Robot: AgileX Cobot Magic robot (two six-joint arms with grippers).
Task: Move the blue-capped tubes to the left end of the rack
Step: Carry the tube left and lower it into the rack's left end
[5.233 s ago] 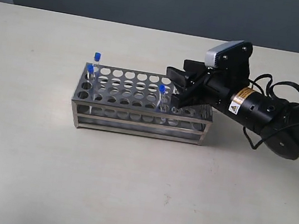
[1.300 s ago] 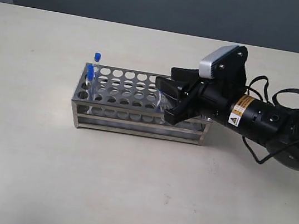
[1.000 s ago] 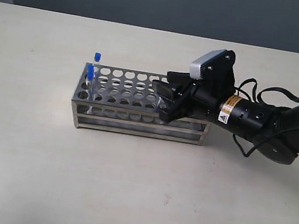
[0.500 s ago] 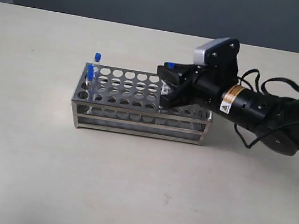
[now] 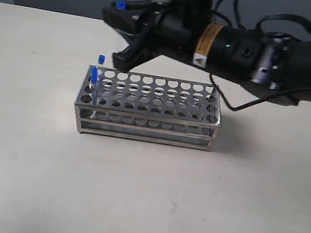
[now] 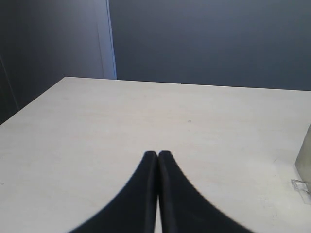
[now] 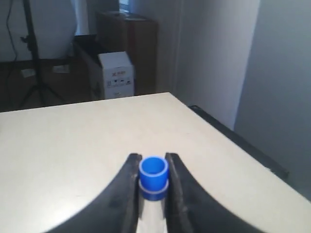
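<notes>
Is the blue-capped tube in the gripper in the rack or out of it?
Out. The right gripper clamps the blue-capped tube, held clear above the rack.

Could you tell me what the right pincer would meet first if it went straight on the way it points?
The way looks free: beyond the right pincer, shut on a blue-capped tube, only bare table shows, which it may reach first, though its tilt is unclear.

A small label (image 5: 203,44), yellow-orange above and white below with a black warning triangle, is carried on the right arm (image 5: 259,50); its print cannot be read. Dark print on a white box (image 7: 115,74) is too small to be made out.
</notes>
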